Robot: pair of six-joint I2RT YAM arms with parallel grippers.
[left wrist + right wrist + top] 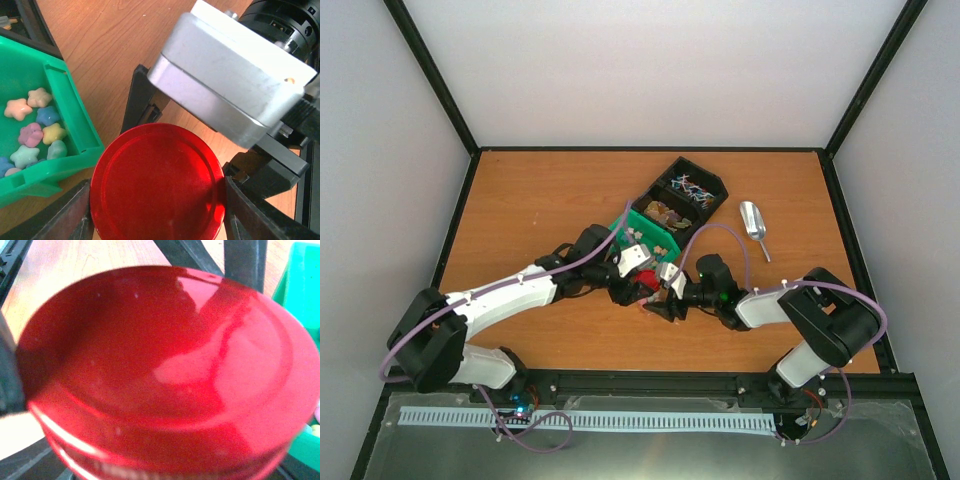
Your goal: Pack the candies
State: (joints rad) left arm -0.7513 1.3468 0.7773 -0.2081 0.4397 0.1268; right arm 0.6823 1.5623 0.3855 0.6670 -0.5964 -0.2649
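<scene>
Left tool (157, 207) clamps the red lid (157, 175), fingers touching both sides. Right tool (665, 303) sits lower; I cannot tell its grip. Candies (35, 127) lie in the green tray (75, 125) at twelve o'clock. Likely the opening step; next, twist the lid off.

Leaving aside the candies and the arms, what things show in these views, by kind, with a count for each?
Green bin: 1
Black divided tray: 1
Metal scoop: 1
Red-lidded jar: 1
Total: 4
</scene>
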